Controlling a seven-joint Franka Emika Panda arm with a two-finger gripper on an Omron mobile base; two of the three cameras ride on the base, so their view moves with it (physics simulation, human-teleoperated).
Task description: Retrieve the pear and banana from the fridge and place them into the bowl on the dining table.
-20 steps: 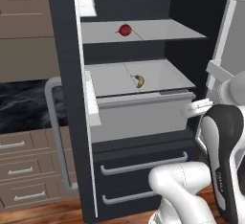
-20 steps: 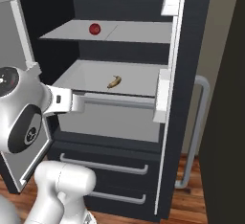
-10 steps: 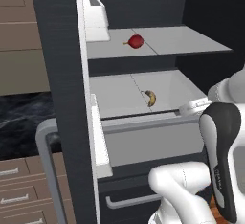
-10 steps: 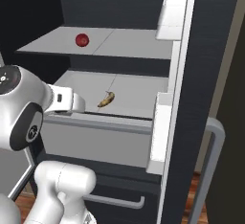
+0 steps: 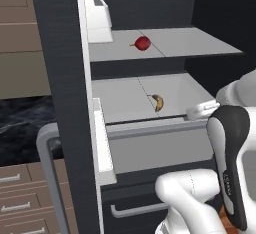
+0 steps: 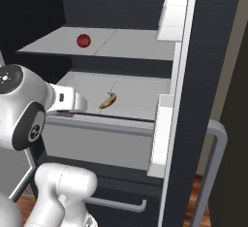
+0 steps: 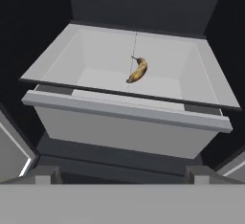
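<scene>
You had the fingers (image 7: 122,173) wide open, holding nothing. The banana (image 7: 137,71) lay on the lower fridge (image 5: 60,78) shelf. It looked light and soft, so grip its middle gently.

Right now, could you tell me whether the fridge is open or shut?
Open. The fridge has its door swung aside, baring the pale shelves inside, with the banana lying on the lower one and a red fruit above.

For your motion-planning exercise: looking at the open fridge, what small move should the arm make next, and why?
Probably advance the open tool forward and down toward the banana. It lies alone on the lower shelf of the fridge, ahead of the tool and not yet reached.
</scene>
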